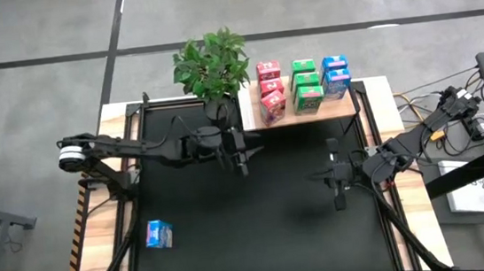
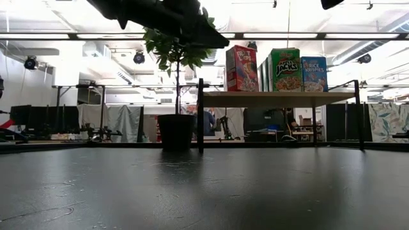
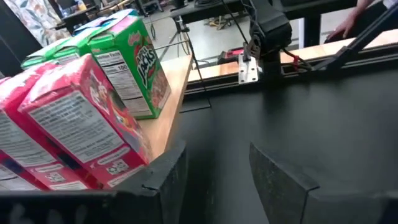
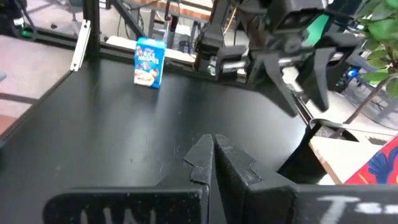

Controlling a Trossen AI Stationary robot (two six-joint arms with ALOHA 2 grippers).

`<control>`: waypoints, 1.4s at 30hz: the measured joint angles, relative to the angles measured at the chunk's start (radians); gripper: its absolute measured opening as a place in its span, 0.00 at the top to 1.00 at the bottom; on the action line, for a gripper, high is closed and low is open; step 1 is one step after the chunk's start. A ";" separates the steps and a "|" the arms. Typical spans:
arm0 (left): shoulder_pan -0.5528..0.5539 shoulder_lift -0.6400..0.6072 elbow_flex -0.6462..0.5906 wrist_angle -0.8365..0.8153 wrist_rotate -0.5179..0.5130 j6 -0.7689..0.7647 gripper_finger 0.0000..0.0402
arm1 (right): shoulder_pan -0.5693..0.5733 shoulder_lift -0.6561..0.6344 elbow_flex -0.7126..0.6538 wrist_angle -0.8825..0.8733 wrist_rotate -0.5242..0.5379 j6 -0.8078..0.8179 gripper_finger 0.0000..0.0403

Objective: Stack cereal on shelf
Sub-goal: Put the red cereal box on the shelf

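Eight printed cardboard cereal boxes are standing in pink-red, green and blue rows on the pale grained shelf; the ninth, a blue box, is sitting well apart on matte black tabletop. Left gripper is hovering beside the shelf's edge, fingers spread, empty. Right gripper is waiting below the shelf, fingers pressed together.

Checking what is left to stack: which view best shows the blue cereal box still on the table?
The right wrist view: the blue box stands upright with its front visible. The high view shows it small, near the table's left front. The low and left wrist views miss it.
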State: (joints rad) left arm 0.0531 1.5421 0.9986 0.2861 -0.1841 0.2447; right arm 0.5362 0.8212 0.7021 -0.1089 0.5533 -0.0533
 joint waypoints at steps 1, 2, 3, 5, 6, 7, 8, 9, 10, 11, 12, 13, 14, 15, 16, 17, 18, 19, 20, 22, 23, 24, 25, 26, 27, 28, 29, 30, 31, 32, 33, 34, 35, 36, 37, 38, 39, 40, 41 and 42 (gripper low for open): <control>-0.004 0.000 -0.004 0.001 0.000 0.000 0.62 | -0.001 0.000 0.000 0.006 0.000 0.000 0.98; -0.007 0.000 -0.006 0.002 -0.001 -0.001 0.63 | -0.002 0.000 0.000 0.015 0.000 0.000 0.98; -0.009 0.000 -0.007 0.002 -0.001 -0.001 0.65 | -0.004 0.000 0.000 0.028 0.000 0.000 0.98; -0.014 0.000 -0.007 0.002 -0.001 -0.003 0.68 | -0.011 0.000 0.000 0.042 0.000 0.001 0.98; -0.016 0.000 -0.007 0.002 0.000 -0.003 0.69 | -0.015 0.000 0.000 0.046 0.000 0.001 0.98; -0.016 0.000 -0.007 0.002 0.000 -0.003 0.71 | -0.021 0.000 0.000 0.046 -0.001 0.001 0.98; -0.016 0.000 -0.007 0.002 0.000 -0.005 0.72 | -0.027 0.000 0.000 0.047 0.000 0.008 0.98; -0.018 0.000 -0.007 0.002 0.000 -0.008 0.73 | -0.034 0.000 0.000 0.050 0.000 0.013 0.98; -0.020 0.000 -0.007 0.002 0.000 -0.009 0.75 | -0.041 0.000 0.000 0.055 0.000 0.020 0.98; -0.024 0.000 -0.007 0.006 -0.006 -0.009 0.76 | -0.049 0.000 -0.001 0.064 0.000 0.026 0.98; -0.030 -0.001 -0.007 0.012 -0.021 -0.009 0.78 | -0.055 0.004 -0.001 0.077 0.000 0.028 0.98; -0.038 -0.002 -0.007 0.015 -0.044 -0.007 0.79 | -0.062 0.012 -0.002 0.095 0.000 0.028 0.98; -0.048 -0.006 -0.007 0.017 -0.069 0.003 0.80 | -0.070 0.019 -0.002 0.109 0.000 0.027 0.98; -0.061 -0.011 -0.007 0.017 -0.096 0.019 0.82 | -0.076 0.030 -0.002 0.122 0.000 0.027 0.98; -0.074 -0.017 -0.007 0.019 -0.121 0.035 0.83 | -0.084 0.042 -0.002 0.138 0.000 0.028 0.98; -0.086 -0.023 -0.007 0.020 -0.143 0.051 0.84 | -0.093 0.057 -0.002 0.154 -0.001 0.028 0.98; -0.099 -0.030 -0.007 0.019 -0.157 0.063 0.85 | -0.102 0.071 -0.002 0.167 -0.001 0.028 0.98; -0.111 -0.036 -0.007 0.018 -0.167 0.073 0.86 | -0.111 0.083 -0.002 0.178 -0.002 0.027 0.98; -0.122 -0.043 -0.007 0.015 -0.168 0.083 0.87 | -0.120 0.096 -0.002 0.189 -0.002 0.028 0.98; -0.145 -0.062 -0.012 0.000 -0.169 0.104 0.89 | -0.139 0.119 0.010 0.191 -0.003 0.034 0.98; -0.154 -0.074 -0.017 0.000 -0.169 0.111 0.90 | -0.147 0.130 0.020 0.191 -0.004 0.038 0.98; -0.164 -0.090 -0.028 0.000 -0.171 0.115 0.90 | -0.155 0.140 0.030 0.191 -0.008 0.040 0.98; -0.171 -0.110 -0.042 -0.001 -0.171 0.117 0.90 | -0.162 0.150 0.041 0.191 -0.009 0.042 0.98; -0.178 -0.131 -0.057 0.002 -0.171 0.117 0.90 | -0.169 0.160 0.053 0.191 -0.011 0.042 0.98; -0.182 -0.156 -0.078 0.006 -0.171 0.117 0.90 | -0.174 0.169 0.064 0.190 -0.011 0.042 0.98; -0.186 -0.184 -0.101 0.007 -0.173 0.116 0.90 | -0.180 0.178 0.073 0.188 -0.012 0.039 0.98; -0.190 -0.211 -0.122 0.011 -0.174 0.114 0.90 | -0.184 0.187 0.085 0.187 -0.012 0.036 0.98; -0.194 -0.241 -0.145 0.017 -0.174 0.114 0.90 | -0.190 0.196 0.098 0.187 -0.014 0.033 0.98; -0.197 -0.271 -0.168 0.020 -0.174 0.114 0.90 | -0.195 0.203 0.113 0.180 -0.016 0.029 0.98; -0.199 -0.302 -0.188 0.027 -0.175 0.113 0.90 | -0.202 0.213 0.132 0.169 -0.026 0.027 0.98; -0.199 -0.330 -0.209 0.036 -0.174 0.113 0.90 | -0.211 0.223 0.151 0.161 -0.036 0.026 0.98; -0.199 -0.357 -0.231 0.045 -0.174 0.111 0.90 | -0.220 0.236 0.170 0.148 -0.039 0.021 0.98; -0.199 -0.385 -0.252 0.051 -0.174 0.107 0.90 | -0.230 0.250 0.195 0.130 -0.040 0.015 0.98; -0.199 -0.410 -0.273 0.060 -0.174 0.101 0.90 | -0.241 0.265 0.222 0.110 -0.042 0.009 0.98; -0.199 -0.432 -0.294 0.074 -0.174 0.096 0.90 | -0.253 0.282 0.252 0.082 -0.044 0.007 0.98; -0.199 -0.454 -0.315 0.085 -0.174 0.094 0.90 | -0.267 0.299 0.285 0.053 -0.054 0.005 0.98; -0.199 -0.475 -0.334 0.092 -0.174 0.090 0.90 | -0.280 0.316 0.319 0.024 -0.069 0.003 0.98; -0.199 -0.493 -0.350 0.100 -0.174 0.088 0.90 | -0.296 0.337 0.354 -0.008 -0.081 0.002 0.98; -0.199 -0.510 -0.364 0.108 -0.174 0.087 0.90 | -0.310 0.359 0.393 -0.040 -0.092 0.000 0.98; -0.199 -0.527 -0.378 0.113 -0.174 0.087 0.90 | -0.324 0.381 0.434 -0.076 -0.096 -0.004 0.98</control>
State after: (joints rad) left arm -0.1455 1.0148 0.6203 0.3995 -0.3580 0.3317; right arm 0.2121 1.2020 1.1362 -0.1848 0.4569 -0.0570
